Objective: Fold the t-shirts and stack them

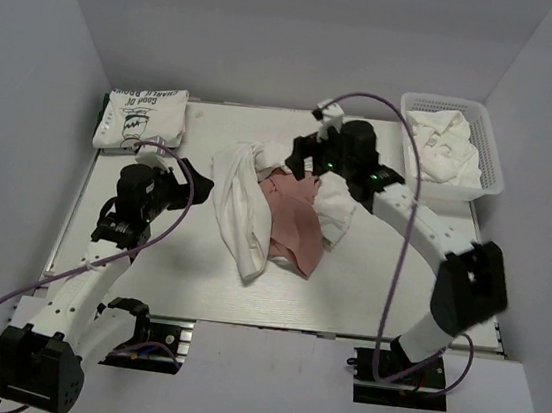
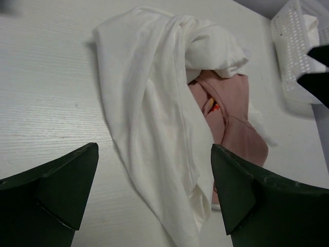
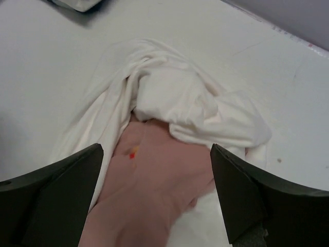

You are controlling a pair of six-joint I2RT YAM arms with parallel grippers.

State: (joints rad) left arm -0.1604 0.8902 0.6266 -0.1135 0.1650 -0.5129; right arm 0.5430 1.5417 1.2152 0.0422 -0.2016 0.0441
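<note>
Top external view: a crumpled shirt [image 1: 244, 218] lies in the middle of the worktop [image 1: 388, 281], and a folded shirt [image 1: 144, 118] at its far left corner. The left gripper [image 2: 154, 149] and the right gripper [image 3: 157, 149] have jaws spread, empty.

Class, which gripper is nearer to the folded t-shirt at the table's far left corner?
Left. The left gripper is just in front and right of the folded t-shirt; the right gripper hangs farther right, above the crumpled t-shirt.

The white table [image 1: 346, 296] carries a crumpled t-shirt [image 1: 240, 212] at centre, a folded t-shirt [image 1: 144, 118] far left, a basket [image 1: 495, 153] far right.
</note>
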